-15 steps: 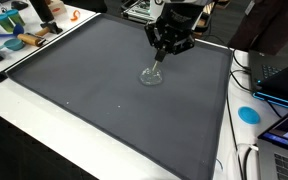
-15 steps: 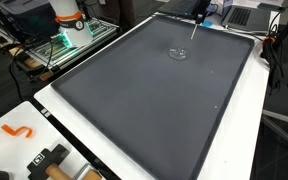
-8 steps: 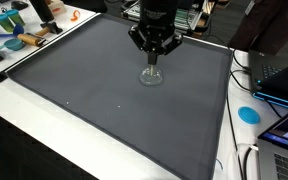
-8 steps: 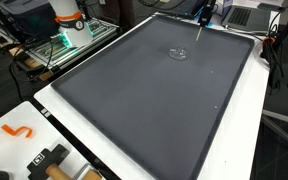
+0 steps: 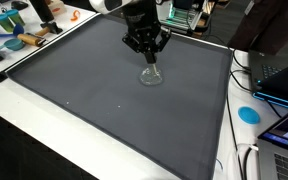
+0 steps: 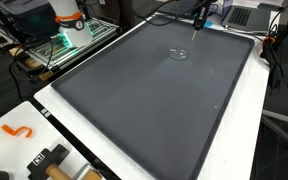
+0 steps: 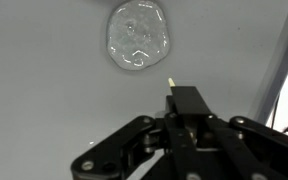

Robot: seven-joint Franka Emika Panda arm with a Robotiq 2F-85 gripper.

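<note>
A clear gel-like puddle (image 5: 151, 76) lies on the dark grey mat (image 5: 94, 100), toward its far side. My gripper (image 5: 146, 45) hangs above the puddle and slightly in front of it. It is shut on a thin pale stick (image 5: 151, 60) that points down at the puddle. In an exterior view the gripper (image 6: 197, 17) holds the stick (image 6: 194, 29) above the puddle (image 6: 178, 54). In the wrist view the black fingers (image 7: 189, 100) are pressed together. Only the stick's tip (image 7: 170, 81) shows past them, a little below the puddle (image 7: 137, 35).
A white table edge (image 5: 44, 135) frames the mat. Laptops (image 5: 282, 80), cables and a blue disc (image 5: 249, 113) crowd one side. Tools and small items (image 5: 24, 35) sit at a far corner. An orange hook (image 6: 17, 130) and a wire rack (image 6: 64, 45) lie off the mat.
The gripper, still shut on the stick, has shifted leftward in an exterior view, from right of the puddle to just above and in front of it. The puddle has not moved.
</note>
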